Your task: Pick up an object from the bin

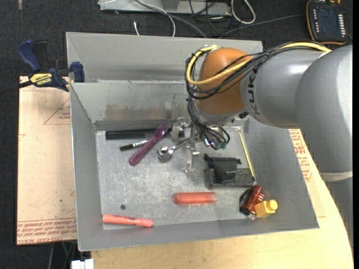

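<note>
My gripper (188, 157) hangs below the wrist in the middle of the bin, toward the back. Its metal tip is just above the bin floor. A purple-handled utensil (147, 145) lies slanted just to its left, with a shiny metal spoon between it and the gripper. To its right, a black blocky thing (224, 170) rests on the floor a short way off. An orange-red cylinder (194, 198) lies in front of the gripper, apart from it.
A black marker (130, 134) and a thin black pen (133, 145) lie at the back left. A pink marker (128, 221) lies by the front left wall, and a red and yellow toy (257, 202) sits in the front right corner. The arm covers the bin's back right.
</note>
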You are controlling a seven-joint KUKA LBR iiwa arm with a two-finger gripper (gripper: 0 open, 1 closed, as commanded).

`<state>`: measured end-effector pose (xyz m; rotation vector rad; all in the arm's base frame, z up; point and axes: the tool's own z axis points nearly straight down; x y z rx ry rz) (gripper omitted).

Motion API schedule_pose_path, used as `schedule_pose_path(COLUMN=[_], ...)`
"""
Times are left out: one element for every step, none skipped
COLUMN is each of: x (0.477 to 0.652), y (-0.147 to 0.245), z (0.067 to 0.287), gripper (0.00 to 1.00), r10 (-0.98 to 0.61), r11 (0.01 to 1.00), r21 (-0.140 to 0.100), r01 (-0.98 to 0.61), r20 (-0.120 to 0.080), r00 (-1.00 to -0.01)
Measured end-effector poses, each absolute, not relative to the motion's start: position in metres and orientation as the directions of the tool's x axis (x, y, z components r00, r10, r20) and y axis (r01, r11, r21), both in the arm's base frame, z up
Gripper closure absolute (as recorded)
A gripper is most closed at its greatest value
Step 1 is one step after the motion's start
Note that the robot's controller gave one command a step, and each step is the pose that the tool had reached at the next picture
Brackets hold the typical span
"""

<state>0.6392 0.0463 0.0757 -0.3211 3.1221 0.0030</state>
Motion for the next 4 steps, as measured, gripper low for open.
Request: schedule_pose_path(x=[0.621, 0.637, 0.624, 0.636], y=[0.048, 0.042, 0.048, 0.045], z=[0.071, 0.064, 0.071, 0.07], gripper=[0.0, 0.0, 0.0, 1.0], r10=[-0.214, -0.206, -0.212, -0.207], r11=[0.977, 0.978, 0.977, 0.978], r21=[0.003, 0.003, 0.004, 0.004], r01=[-0.214, -0.206, -0.212, -0.207], r20=[-0.014, -0.009, -0.015, -0.02], r00=[-0.977, -0.978, -0.977, -0.978])
